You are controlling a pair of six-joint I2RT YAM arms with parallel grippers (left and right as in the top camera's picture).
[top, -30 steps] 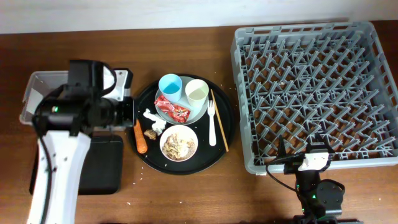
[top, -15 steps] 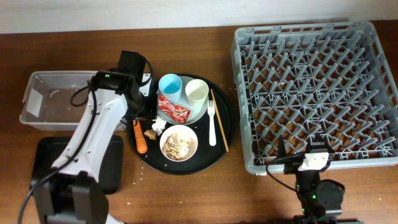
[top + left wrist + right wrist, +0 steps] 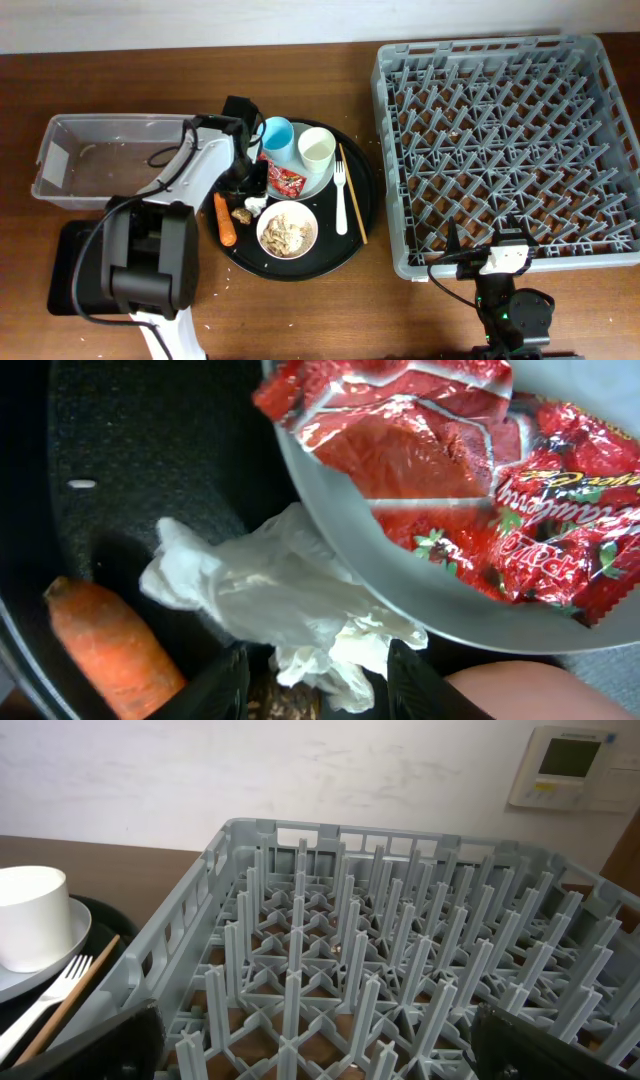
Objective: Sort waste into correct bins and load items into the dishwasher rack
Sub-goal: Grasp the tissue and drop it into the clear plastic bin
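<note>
My left gripper (image 3: 318, 652) is open low over the round black tray, its fingers on either side of the lower end of the crumpled white tissue (image 3: 290, 590). In the overhead view the left gripper (image 3: 243, 186) is at the tray's left side, beside the red wrapper (image 3: 287, 181) lying on the pale plate (image 3: 322, 180). The carrot (image 3: 110, 645) lies left of the fingers, and a brown lump (image 3: 285, 702) sits under the tissue. My right gripper (image 3: 318, 1042) is wide open and empty at the front edge of the dishwasher rack (image 3: 500, 140).
On the round black tray (image 3: 352, 240) are a blue cup (image 3: 274, 137), cream cup (image 3: 318, 148), a bowl of food scraps (image 3: 288, 231), white fork (image 3: 341, 200) and wooden stick (image 3: 352, 196). A clear tub (image 3: 70, 160) and a shallow black tray (image 3: 75, 275) stand at left.
My left arm has swung right from over the clear tub to the round tray's left side. Its gripper has opened and now straddles the tissue. The right arm has not moved.
</note>
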